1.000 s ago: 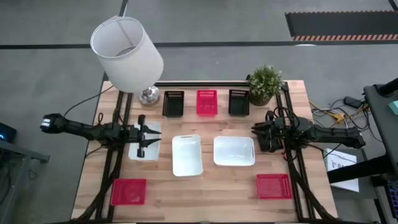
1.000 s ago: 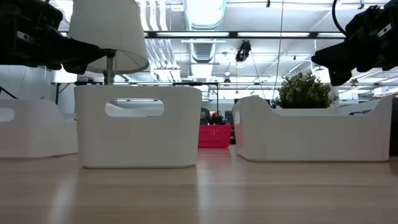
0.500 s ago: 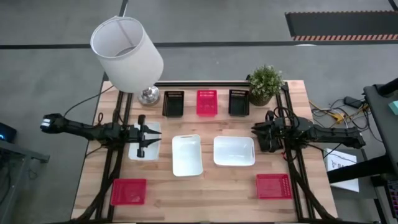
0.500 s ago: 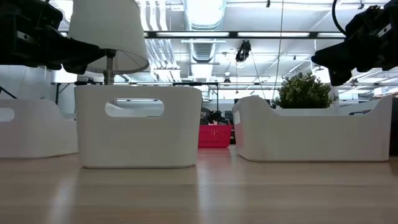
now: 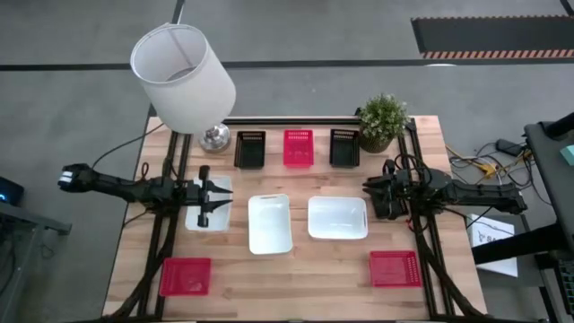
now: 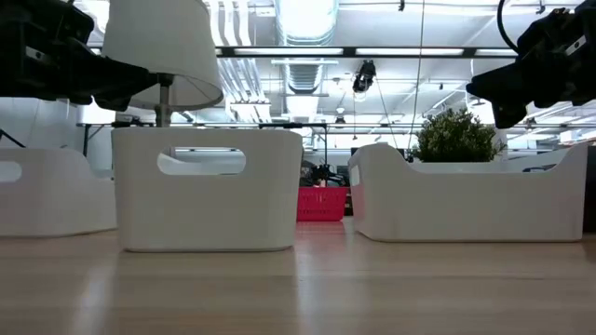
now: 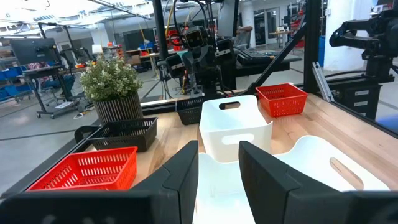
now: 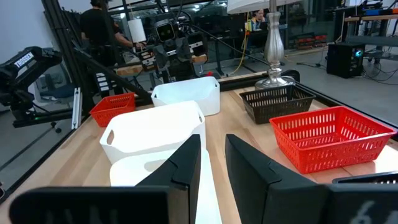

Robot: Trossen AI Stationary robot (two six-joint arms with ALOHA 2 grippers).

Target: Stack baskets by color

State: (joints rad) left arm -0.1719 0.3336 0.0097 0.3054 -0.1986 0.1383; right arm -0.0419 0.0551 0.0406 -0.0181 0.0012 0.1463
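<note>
9 baskets sit on the wooden table (image 5: 296, 283), none stacked. 3 white ones form a row across the middle: the left white basket (image 5: 208, 215) under the left gripper, the centre white basket (image 5: 270, 223) turned lengthwise, and the right white basket (image 5: 337, 218) just beside the right gripper. A third black basket sits under the right gripper. Along the far edge stand 3 small mesh ones side by side but apart: a left black basket (image 5: 250, 149), a far red basket (image 5: 298, 148), and a right black basket (image 5: 344, 148). 2 more red ones lie at the near corners: a near-left red basket (image 5: 186, 276) and a near-right red basket (image 5: 395, 268) (both well apart from everything else).

The left gripper (image 5: 212, 191) hovers over the left white basket, its fingers (image 7: 180, 177) standing apart with a clear gap and nothing between them. The right gripper (image 5: 369, 190) hangs at the right end of the right white basket; its fingers (image 8: 249, 168) show a narrower gap, also holding nothing. In the low view both arms sit above the white baskets, clear of the tabletop.

A lamp with a white lampshade (image 5: 182, 78) stands at the far left corner, its metal base (image 5: 214, 137) next to the left black basket. A potted plant (image 5: 383, 118) stands at the far right, touching or nearly touching the right black basket (cannot tell which).
</note>
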